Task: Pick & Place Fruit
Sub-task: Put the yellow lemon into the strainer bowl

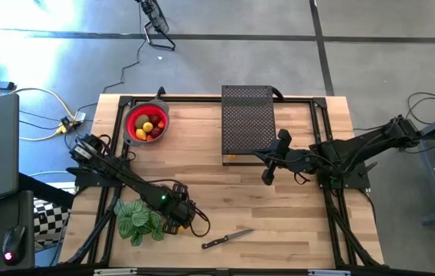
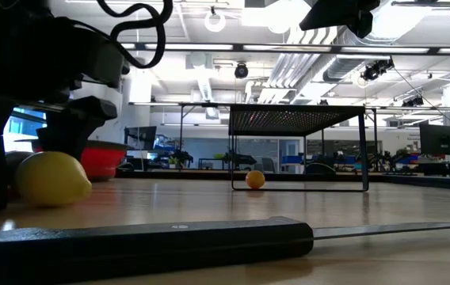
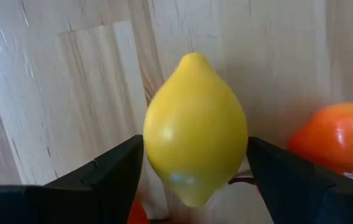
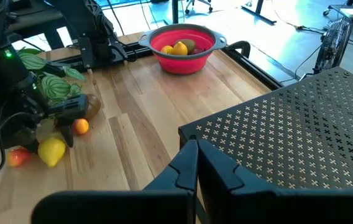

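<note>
A yellow lemon (image 3: 195,130) lies on its side on the wood near the table's near-left corner (image 4: 52,151). My left gripper (image 3: 195,141) points down over it, open, with one finger on each side of the lemon. A small orange fruit (image 3: 338,137) and a red one (image 4: 18,157) lie on the table beside the lemon. The red bowl (image 1: 147,124) at the far left holds several fruit. Another small orange fruit (image 2: 255,179) sits under the black mesh rack (image 1: 248,123). My right gripper (image 1: 267,176) hangs shut above mid-table, by the rack's near edge. My left gripper comes at the lemon from above, its fingers (image 3: 117,168) level with the lemon's two long sides (image 3: 155,134). The lemon rests on the table. I cannot tell whether the fingers touch it.
A green striped plant (image 1: 137,218) lies just left of my left gripper. A black-handled knife (image 1: 227,239) lies near the front edge, right of the lemon. The black frame rails run along the table's edges. Bare wood spans the middle.
</note>
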Robot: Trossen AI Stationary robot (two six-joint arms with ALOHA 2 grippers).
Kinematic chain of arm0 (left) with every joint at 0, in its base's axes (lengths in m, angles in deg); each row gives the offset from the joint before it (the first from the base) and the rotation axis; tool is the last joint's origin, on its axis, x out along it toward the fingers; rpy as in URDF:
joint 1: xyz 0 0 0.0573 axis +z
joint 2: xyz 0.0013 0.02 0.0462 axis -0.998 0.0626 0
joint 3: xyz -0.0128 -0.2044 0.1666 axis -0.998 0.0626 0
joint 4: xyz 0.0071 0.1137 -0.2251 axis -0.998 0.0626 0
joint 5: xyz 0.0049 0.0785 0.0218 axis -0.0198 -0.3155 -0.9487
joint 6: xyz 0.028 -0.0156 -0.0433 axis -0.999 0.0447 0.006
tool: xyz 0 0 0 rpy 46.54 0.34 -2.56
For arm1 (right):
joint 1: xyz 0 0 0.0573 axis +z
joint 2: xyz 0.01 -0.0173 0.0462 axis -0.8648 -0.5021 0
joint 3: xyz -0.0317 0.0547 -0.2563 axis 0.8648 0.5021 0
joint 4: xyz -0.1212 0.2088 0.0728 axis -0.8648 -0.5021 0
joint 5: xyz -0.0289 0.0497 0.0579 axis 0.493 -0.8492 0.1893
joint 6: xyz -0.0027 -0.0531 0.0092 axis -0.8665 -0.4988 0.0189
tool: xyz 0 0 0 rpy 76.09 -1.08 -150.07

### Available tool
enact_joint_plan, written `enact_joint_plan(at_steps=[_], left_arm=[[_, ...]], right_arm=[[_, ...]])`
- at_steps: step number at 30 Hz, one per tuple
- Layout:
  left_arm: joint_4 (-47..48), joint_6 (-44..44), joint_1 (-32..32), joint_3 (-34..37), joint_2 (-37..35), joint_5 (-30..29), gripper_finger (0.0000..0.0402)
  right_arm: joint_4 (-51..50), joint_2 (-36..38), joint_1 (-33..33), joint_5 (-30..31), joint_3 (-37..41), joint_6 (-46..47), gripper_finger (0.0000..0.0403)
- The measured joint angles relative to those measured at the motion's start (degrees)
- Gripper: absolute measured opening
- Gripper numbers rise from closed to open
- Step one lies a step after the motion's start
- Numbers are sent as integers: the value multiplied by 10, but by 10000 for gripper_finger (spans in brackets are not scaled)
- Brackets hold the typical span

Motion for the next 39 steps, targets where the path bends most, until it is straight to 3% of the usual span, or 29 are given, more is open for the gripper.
enact_joint_plan(at_steps=[23, 34, 39], left_arm=[[-20, -15, 0, 1, 0, -6, 282], [-17, -15, 0, 1, 0, -3, 218], [-18, -12, 0, 1, 0, -3, 231]], right_arm=[[0, 0, 0, 0, 0, 0, 3], [0, 0, 0, 0, 0, 0, 3], [0, 0, 0, 0, 0, 0, 3]])
